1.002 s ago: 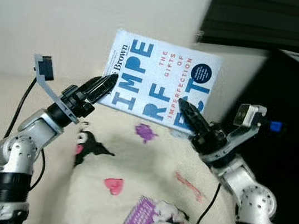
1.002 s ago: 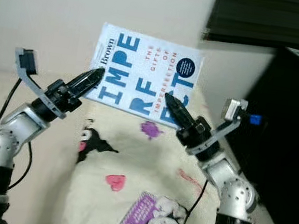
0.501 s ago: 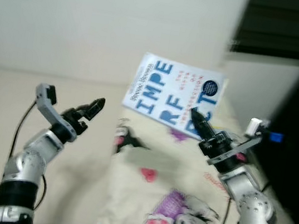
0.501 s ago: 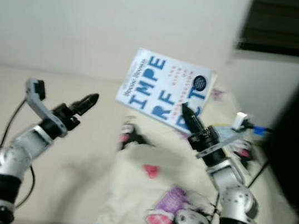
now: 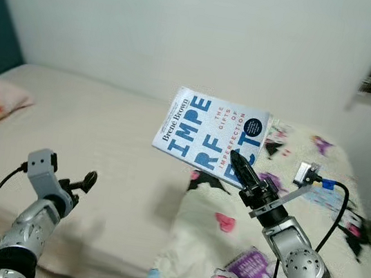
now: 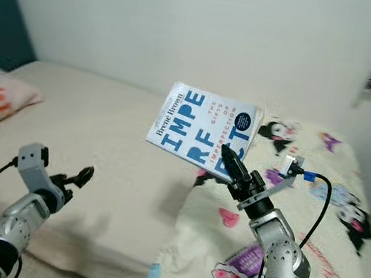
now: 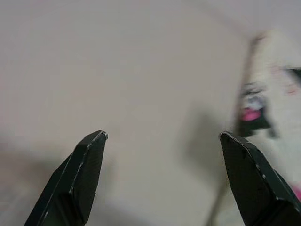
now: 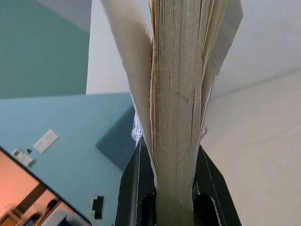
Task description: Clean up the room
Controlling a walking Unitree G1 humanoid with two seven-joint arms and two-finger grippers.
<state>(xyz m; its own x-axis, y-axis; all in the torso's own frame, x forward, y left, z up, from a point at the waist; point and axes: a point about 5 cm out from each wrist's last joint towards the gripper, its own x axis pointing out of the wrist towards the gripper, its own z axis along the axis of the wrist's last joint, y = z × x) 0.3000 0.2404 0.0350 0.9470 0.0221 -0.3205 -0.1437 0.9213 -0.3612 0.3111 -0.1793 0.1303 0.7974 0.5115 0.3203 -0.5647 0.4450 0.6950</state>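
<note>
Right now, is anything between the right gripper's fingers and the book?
No. The right gripper is shut directly on the book, its fingers pressing the page block from both sides, with only the covers between. The left gripper hangs open over the bed.

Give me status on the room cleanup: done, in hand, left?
Done: the book is off the bed, in the air. In hand: the right gripper has its jaws shut on the book's lower edge; the left gripper is open over the bare sheet. Left: placing the book somewhere. The patterned blanket lies spread unfolded.
</note>
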